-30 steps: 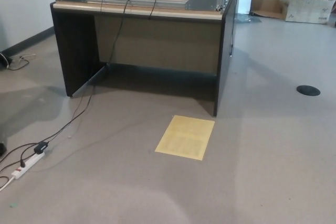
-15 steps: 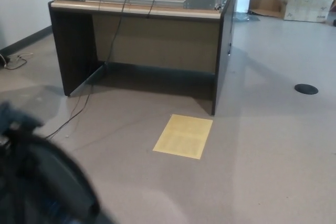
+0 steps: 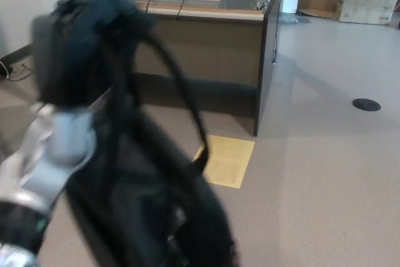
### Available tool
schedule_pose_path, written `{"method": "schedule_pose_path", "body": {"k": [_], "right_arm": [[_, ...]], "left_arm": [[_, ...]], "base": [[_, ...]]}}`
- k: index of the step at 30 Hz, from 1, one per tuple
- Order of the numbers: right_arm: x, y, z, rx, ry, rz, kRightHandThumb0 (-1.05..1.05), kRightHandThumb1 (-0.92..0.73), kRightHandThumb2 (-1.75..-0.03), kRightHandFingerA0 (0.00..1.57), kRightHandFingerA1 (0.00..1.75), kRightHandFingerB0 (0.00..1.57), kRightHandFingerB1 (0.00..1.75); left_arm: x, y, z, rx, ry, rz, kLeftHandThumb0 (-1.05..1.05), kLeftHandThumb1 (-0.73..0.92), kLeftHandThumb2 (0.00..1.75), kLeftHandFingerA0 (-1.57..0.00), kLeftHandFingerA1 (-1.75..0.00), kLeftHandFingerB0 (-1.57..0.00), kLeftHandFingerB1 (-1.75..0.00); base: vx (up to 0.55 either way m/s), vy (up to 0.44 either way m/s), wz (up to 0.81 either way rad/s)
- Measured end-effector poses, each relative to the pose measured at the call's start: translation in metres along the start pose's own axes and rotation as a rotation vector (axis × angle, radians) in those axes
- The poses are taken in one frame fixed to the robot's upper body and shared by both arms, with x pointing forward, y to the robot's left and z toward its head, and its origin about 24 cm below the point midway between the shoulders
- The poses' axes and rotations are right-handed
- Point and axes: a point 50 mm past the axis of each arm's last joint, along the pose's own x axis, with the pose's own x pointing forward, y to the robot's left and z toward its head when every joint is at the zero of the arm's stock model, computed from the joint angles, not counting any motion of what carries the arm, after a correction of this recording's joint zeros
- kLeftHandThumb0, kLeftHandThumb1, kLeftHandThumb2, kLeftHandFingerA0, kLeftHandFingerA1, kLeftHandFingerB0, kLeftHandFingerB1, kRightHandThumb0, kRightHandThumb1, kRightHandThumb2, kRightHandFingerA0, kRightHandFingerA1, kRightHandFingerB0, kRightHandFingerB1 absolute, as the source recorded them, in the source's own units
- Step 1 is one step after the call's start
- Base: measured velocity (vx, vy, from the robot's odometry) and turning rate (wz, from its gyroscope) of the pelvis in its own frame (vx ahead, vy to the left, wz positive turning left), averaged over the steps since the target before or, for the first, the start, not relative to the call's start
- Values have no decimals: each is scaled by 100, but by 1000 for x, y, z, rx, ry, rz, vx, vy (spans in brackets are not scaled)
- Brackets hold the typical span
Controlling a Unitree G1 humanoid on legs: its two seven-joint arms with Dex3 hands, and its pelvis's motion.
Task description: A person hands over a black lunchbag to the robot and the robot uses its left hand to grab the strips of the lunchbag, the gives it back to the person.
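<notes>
While motion blur smears the near field, the head view shows the left robot hand (image 3: 78, 51) raised at about 10 o'clock, its silver forearm (image 3: 47, 161) entering from 8 o'clock. The black lunchbag (image 3: 150, 217) hangs below it, filling the frame from 8 to 6 o'clock, and its straps (image 3: 181, 92) loop upward from the bag to the hand. The fingers are clenched around the straps, though the hand appears only as a dark blur. The right robot hand is out of frame, as is any person.

Step in hand, as a judgement: the bag seems already taken and lifted, so the return to the person is what remains. That move calls for carrying the load toward the person without letting the straps slip, then loosening the hold only once the bag is supported.

Edges and room: a dark desk (image 3: 269, 42) stands from 11 to 1 o'clock, its front corner near centre. A yellow sheet (image 3: 230, 157) lies on the floor just ahead of that corner. Open grey floor (image 3: 325, 186) spreads from 2 to 5 o'clock, broken only by a round black cover (image 3: 366, 105) at 3 o'clock; a cardboard box (image 3: 362, 5) sits far off at 1 o'clock.
</notes>
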Motion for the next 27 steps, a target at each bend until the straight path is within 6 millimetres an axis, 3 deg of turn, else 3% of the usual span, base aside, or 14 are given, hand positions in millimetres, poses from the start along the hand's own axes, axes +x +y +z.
{"method": "schedule_pose_path", "body": {"k": [1,2,7,8,10,12,15,16,17,19,21,24,26,27], "right_arm": [[0,0,0,0,-1,-1,-63,-66,-61,76,49,53,39],[0,0,0,1,-2,-2,-67,-66,-62,75,49,54,39],[1,-2,1,1,-5,-7,-62,-67,-61,73,49,54,40],[1,-2,1,2,-6,-8,-60,-66,-61,73,49,55,40],[2,-2,2,4,-11,-12,-62,-67,-61,73,49,56,40],[2,-3,2,3,-11,-15,-65,-67,-62,74,49,56,40],[2,-5,2,0,-11,-17,-64,-67,-62,75,49,56,40],[2,-5,2,0,-11,-16,-62,-67,-62,75,49,56,40],[2,-5,2,-1,-11,-16,-62,-67,-62,75,49,56,40],[2,-4,2,-1,-12,-14,-63,-67,-62,75,49,56,40],[2,-4,2,-2,-12,-12,-63,-66,-61,75,50,57,40],[2,-3,2,-3,-11,-10,-67,-66,-62,76,50,58,40],[2,-3,2,-5,-12,-8,-67,-66,-62,76,50,57,40],[2,-3,3,-5,-13,-8,-66,-66,-63,77,50,58,40]], "left_arm": [[6,-6,3,-7,-5,-6,-8,75,70,-82,-168,-68,-124],[13,-12,8,-14,-11,-13,-16,60,92,-115,-138,-75,-113],[44,-46,35,-44,-39,-61,-17,61,87,-117,-145,-76,-121],[48,-52,41,-49,-44,-72,-3,76,63,-90,-173,-64,-147],[55,-66,55,-70,-63,-96,-12,78,64,-82,-174,-61,-142],[55,-75,63,-78,-74,-119,-10,72,61,-83,-175,-61,-153],[51,-84,70,-79,-84,-140,-10,71,59,-79,-175,-59,-153],[49,-87,72,-76,-90,-147,-23,55,84,-112,-141,-76,-119],[48,-89,74,-77,-92,-152,-15,69,59,-83,-170,-67,-127],[42,-94,76,-74,-95,-166,-12,66,59,-85,-171,-66,-137],[36,-98,75,-58,-94,-182,-18,69,58,-82,-174,-69,-115],[31,-101,76,-37,-95,-193,-24,67,59,-83,-172,-75,-101],[31,-101,77,-41,-99,-192,-24,67,60,-83,-171,-75,-105],[30,-101,78,-43,-100,-191,-29,69,60,-83,-173,-71,-115]], "base": [[0,0,0],[0,0,0],[0,0,0],[0,0,0],[0,0,0],[0,0,0],[0,0,0],[0,0,0],[0,0,0],[0,0,0],[0,0,0],[0,0,0],[0,0,0],[0,0,0]]}}
